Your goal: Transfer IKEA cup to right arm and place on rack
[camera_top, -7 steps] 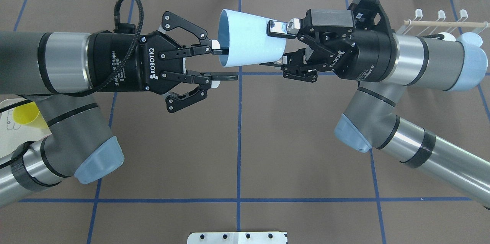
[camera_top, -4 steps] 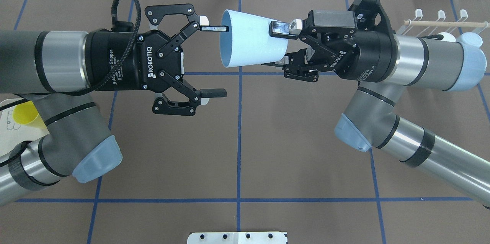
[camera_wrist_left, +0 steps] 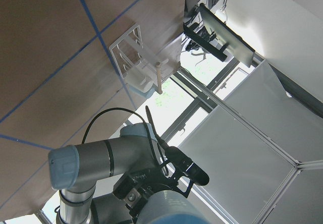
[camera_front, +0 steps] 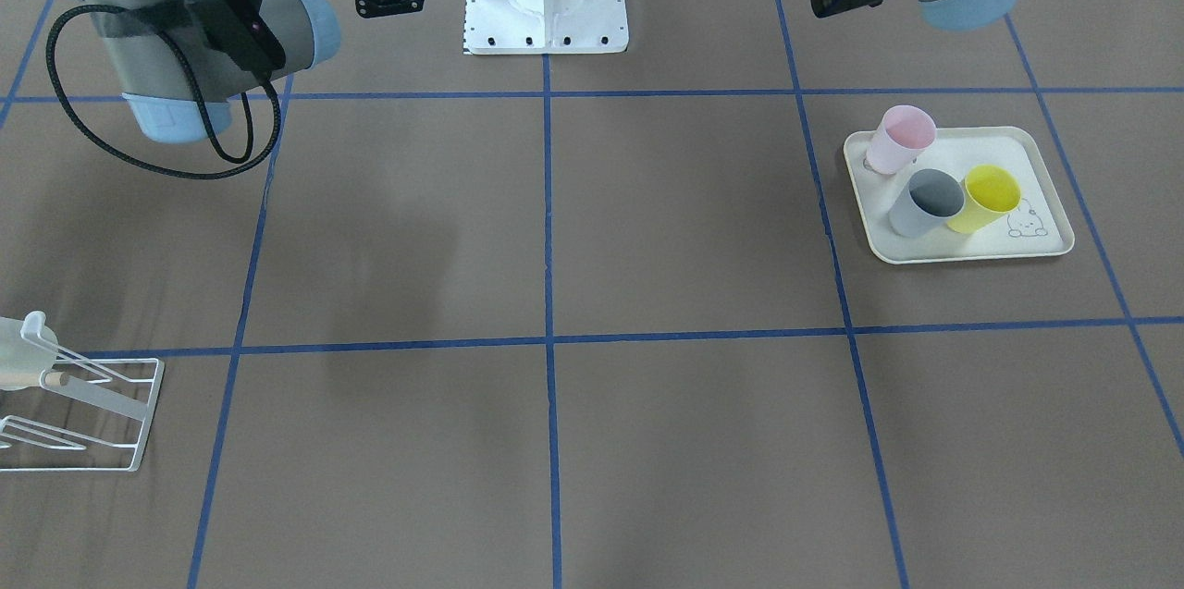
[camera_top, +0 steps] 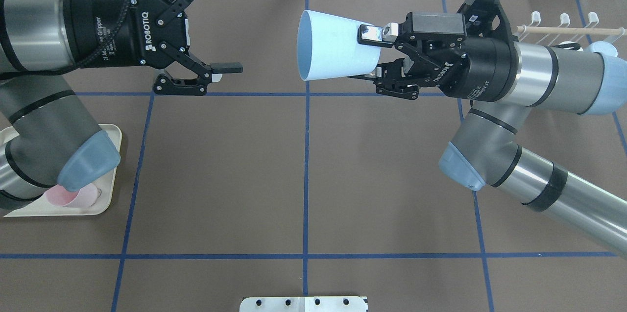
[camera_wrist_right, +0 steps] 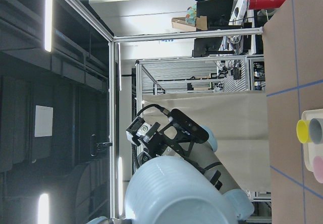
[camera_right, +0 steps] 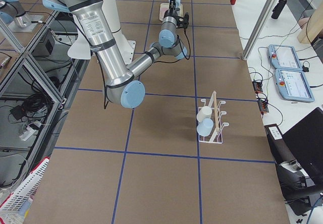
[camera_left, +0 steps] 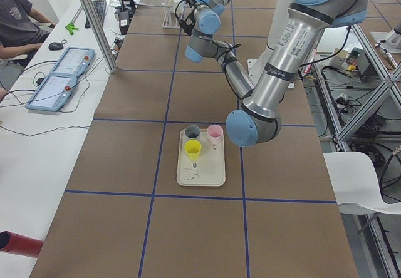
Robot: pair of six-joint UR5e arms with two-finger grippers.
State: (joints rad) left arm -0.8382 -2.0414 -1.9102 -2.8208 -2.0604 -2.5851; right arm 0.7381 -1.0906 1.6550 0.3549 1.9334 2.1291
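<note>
a pale blue cup point(camera_top: 333, 50) hangs on its side in mid-air above the brown bench point(camera_top: 220, 180), its narrow base pinched by the right tool point(camera_top: 371, 55). its open mouth faces the left tool point(camera_top: 226, 28), spread wide and well apart from it. the white wire rack point(camera_top: 568, 31) stands behind the right arm point(camera_top: 539, 72).

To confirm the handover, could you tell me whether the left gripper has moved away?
Yes. The left gripper has backed leftward, away from the central blue tape line and the cup.
</note>
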